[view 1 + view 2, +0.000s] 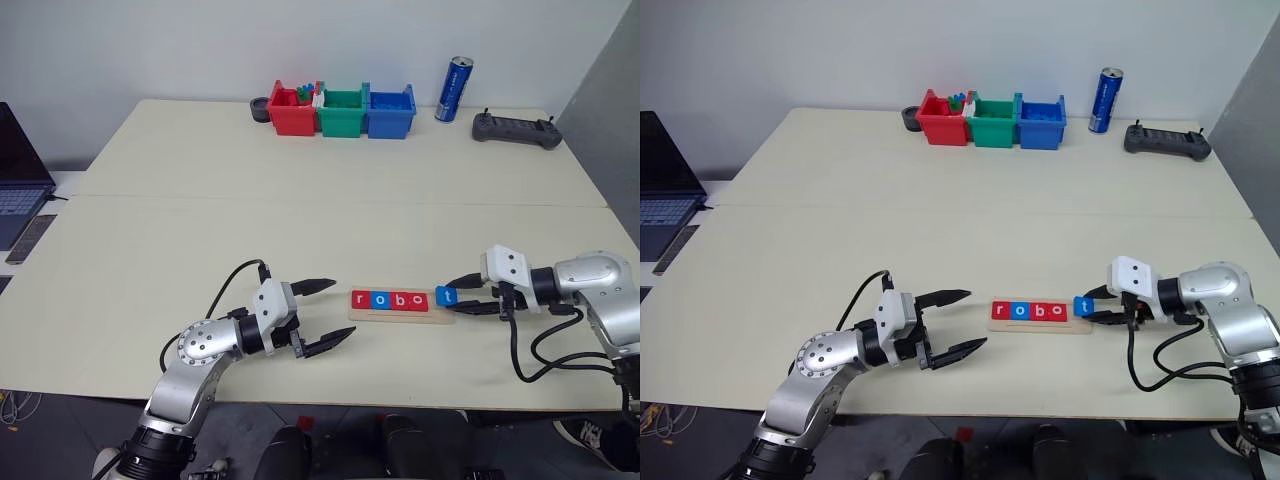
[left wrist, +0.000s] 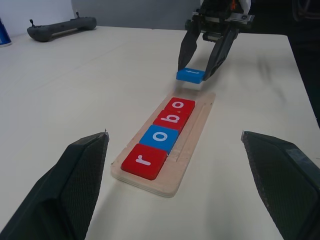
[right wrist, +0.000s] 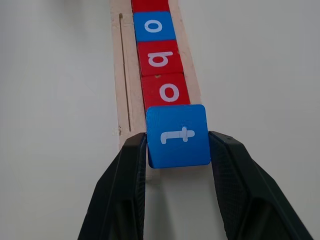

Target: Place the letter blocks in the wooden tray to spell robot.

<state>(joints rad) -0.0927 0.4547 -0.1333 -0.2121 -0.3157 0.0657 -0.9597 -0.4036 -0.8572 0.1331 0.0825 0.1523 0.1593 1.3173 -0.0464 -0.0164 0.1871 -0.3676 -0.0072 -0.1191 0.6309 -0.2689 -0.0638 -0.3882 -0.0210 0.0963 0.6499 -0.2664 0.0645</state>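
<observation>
1. Head views: the right gripper (image 1: 470,297), at right of centre, pinched the blue t block (image 1: 447,296) above the wooden tray (image 1: 400,317)'s free end; lowering it level beside the last red block (image 1: 416,299) seemed wise.
2. Left wrist view: the left gripper (image 2: 175,165) stood wide, empty (matte black fingers).
3. Right wrist view: glossy square tiles, pale grooved wood on the desk (image 3: 60,100).

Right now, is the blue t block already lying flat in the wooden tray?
No, the blue t block is held between the right gripper's fingers, lifted above the far end of the wooden tray.
</observation>
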